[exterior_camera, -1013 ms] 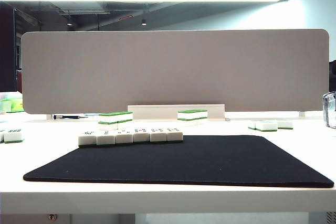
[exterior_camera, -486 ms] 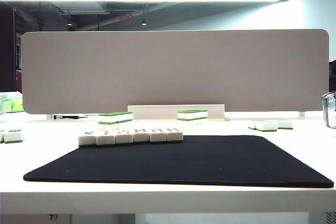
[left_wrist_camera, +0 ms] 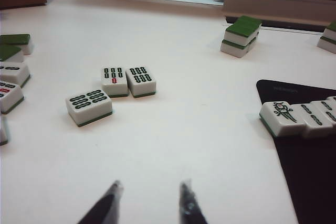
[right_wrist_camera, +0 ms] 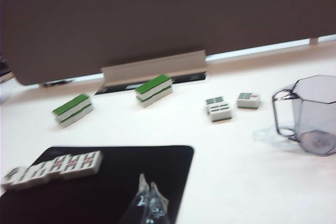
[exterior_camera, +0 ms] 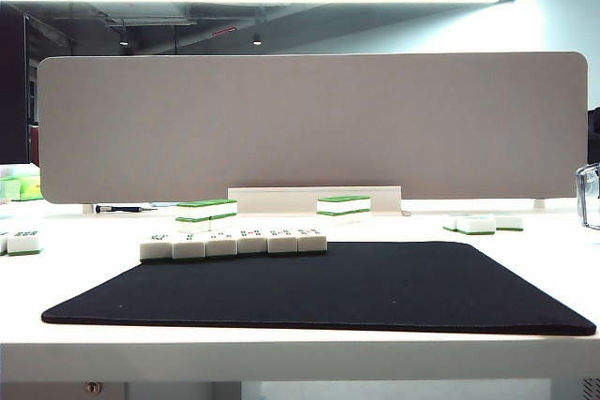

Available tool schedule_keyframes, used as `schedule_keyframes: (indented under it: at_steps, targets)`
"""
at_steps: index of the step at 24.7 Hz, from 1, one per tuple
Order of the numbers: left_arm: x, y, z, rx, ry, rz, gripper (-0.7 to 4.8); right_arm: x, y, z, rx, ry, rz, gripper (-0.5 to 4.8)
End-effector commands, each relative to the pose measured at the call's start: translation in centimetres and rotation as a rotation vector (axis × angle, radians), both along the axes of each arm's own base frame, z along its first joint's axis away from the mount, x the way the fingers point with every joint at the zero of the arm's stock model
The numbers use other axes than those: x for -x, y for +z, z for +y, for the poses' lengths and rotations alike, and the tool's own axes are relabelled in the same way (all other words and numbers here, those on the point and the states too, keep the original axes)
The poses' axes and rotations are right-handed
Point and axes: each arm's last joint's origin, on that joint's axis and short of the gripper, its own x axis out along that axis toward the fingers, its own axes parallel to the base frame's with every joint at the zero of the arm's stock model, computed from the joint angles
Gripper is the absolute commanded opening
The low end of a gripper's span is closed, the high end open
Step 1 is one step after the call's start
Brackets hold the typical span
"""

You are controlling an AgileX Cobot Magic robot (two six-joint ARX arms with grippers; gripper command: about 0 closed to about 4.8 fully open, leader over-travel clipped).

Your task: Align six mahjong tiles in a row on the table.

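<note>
Six mahjong tiles (exterior_camera: 233, 243) lie side by side in one row along the far left edge of the black mat (exterior_camera: 375, 288) on the table (exterior_camera: 281, 348). No gripper shows in the exterior view. The left wrist view shows my left gripper (left_wrist_camera: 149, 187) open over bare table, nothing between its fingers, with the row's end (left_wrist_camera: 294, 118) off to one side. In the right wrist view my right gripper (right_wrist_camera: 147, 184) is shut and empty above the mat (right_wrist_camera: 131, 171), apart from the row (right_wrist_camera: 52, 169).
Double stacks with green tops (exterior_camera: 206, 211) (exterior_camera: 343, 204) stand behind the row. Loose tiles lie at the far left (exterior_camera: 22, 242) and back right (exterior_camera: 476, 224). Three more loose tiles (left_wrist_camera: 114, 81) lie ahead of the left gripper. A clear measuring cup (right_wrist_camera: 310, 114) stands at the right.
</note>
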Motion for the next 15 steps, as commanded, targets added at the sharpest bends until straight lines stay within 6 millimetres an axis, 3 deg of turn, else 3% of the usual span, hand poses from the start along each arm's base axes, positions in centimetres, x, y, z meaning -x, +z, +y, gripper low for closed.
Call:
schedule_keyframes:
  at_steps: [1, 15]
  targets:
    - [0.0, -0.1, 0.0, -0.004, -0.003, 0.012, 1.43, -0.6, -0.8, -0.2, -0.005, -0.064, -0.045, -0.01]
    - [0.0, -0.1, 0.0, -0.003, -0.003, 0.012, 1.43, -3.0, -7.5, -0.5, -0.039, -0.237, 0.064, -0.01]
